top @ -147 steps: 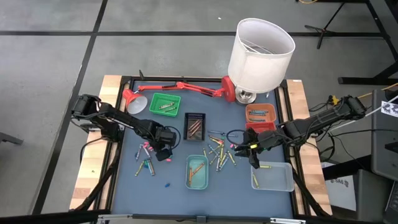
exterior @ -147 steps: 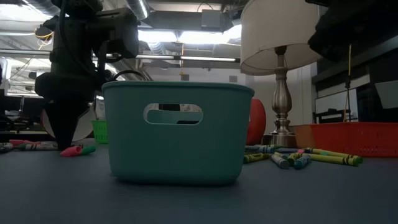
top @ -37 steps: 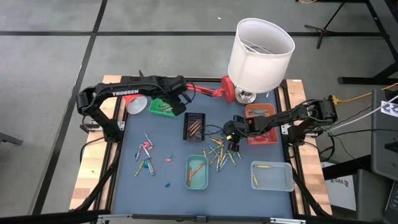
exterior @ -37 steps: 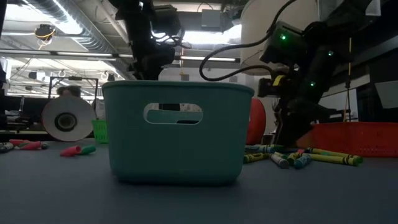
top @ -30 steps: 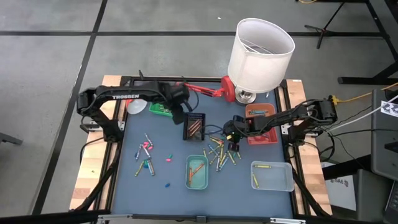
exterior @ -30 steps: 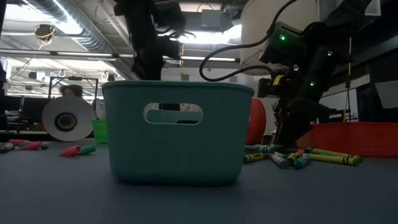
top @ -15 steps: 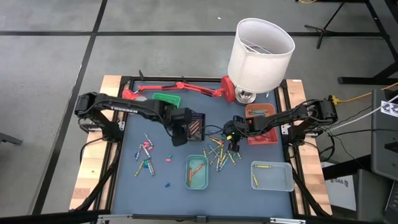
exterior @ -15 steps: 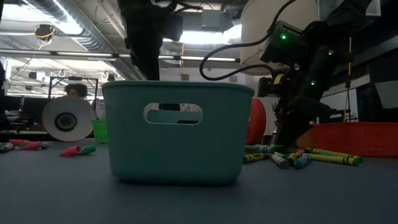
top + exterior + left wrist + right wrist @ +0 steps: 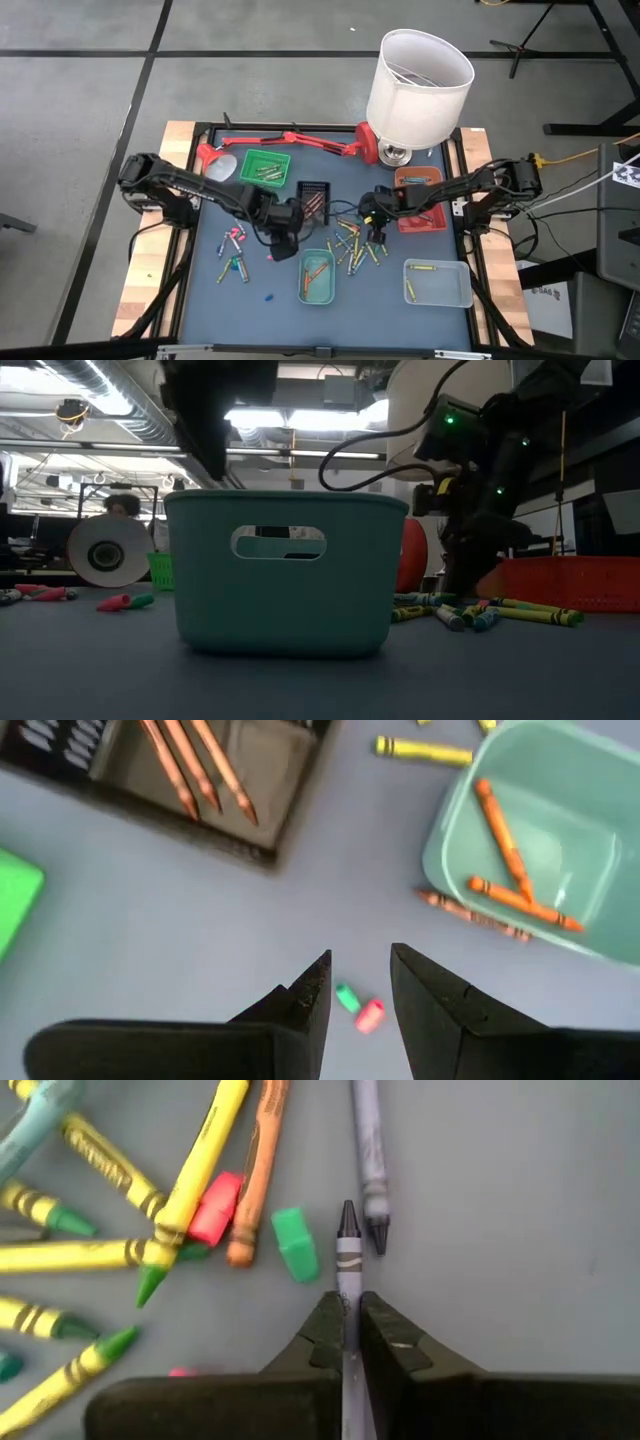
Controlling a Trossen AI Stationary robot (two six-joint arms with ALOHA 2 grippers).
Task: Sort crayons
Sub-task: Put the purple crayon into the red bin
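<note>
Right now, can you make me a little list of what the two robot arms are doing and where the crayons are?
left gripper: open, above a small pink and green crayon bit on the table
right gripper: shut on a grey crayon
teal tray: holds orange crayons
black tray: holds brown crayons
loose pile: mostly yellow crayons, at the table's middle
lamps: white-shaded lamp, red desk lamp

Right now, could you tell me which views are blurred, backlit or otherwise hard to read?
Low view: backlit by ceiling lights, so both arms read as dark silhouettes behind the teal tray. Left wrist view: the brown crayons in the black tray are soft, but the left gripper fingers are sharp. Right wrist view: crayons fairly sharp, the near fingers soft. High view: evenly lit, no glare.
</note>
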